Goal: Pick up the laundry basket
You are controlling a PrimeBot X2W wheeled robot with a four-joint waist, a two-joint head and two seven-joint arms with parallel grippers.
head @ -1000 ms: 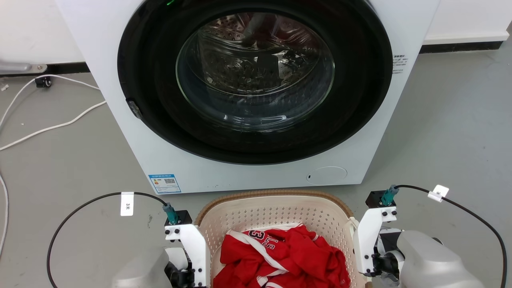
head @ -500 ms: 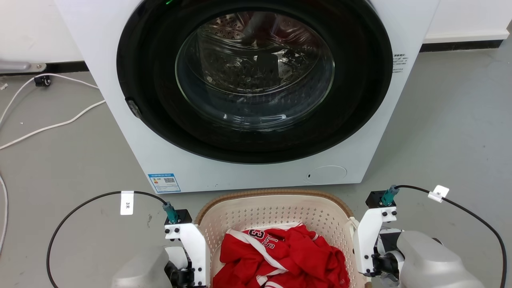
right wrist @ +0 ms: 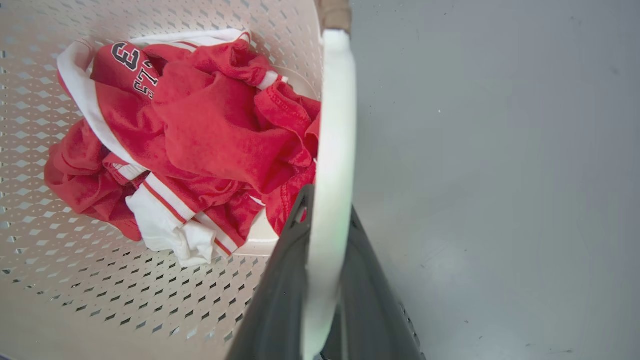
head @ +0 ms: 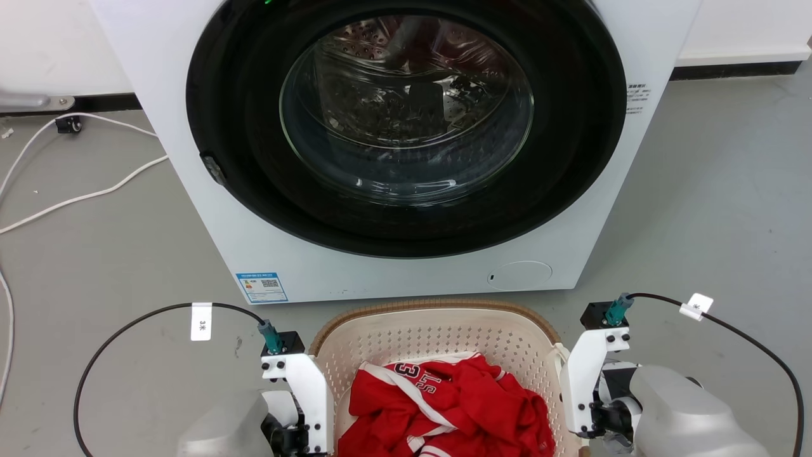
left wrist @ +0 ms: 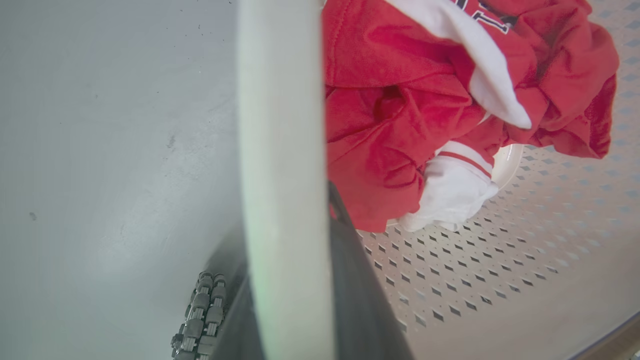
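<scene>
In front of the washer (head: 393,279), grey floor (head: 698,190) around it: laundry basket (head: 438,306) betw. my two wrists, far rim close to the washer's base, no contact seen. Contents: one crumpled red jersey (head: 444,406) w/ white trim, lying on the perforated bottom. L side: left gripper (left wrist: 287,250) straddles the white left handle (left wrist: 280,125), one dark finger each side, narrow, clamped on it as far as I can judge; outer finger partly hidden behind the handle. R side: right gripper (right wrist: 327,210) in same config on right handle (right wrist: 337,100), both fingers hugging the band, no gap visible. Status est.: approach done, both grasps made, approx. first half of task. Left to do: the lift proper. Can't tell whether the base has cleared the floor, since the underside is out of sight. Basket looks level in head view, rim not tipped to either side. Next, my judgement: raise both arms together at equal rate and keep handles level so the jersey doesn't slide. Load looks light, so slip risk is low, but thin handles could twist in the fingers.
</scene>
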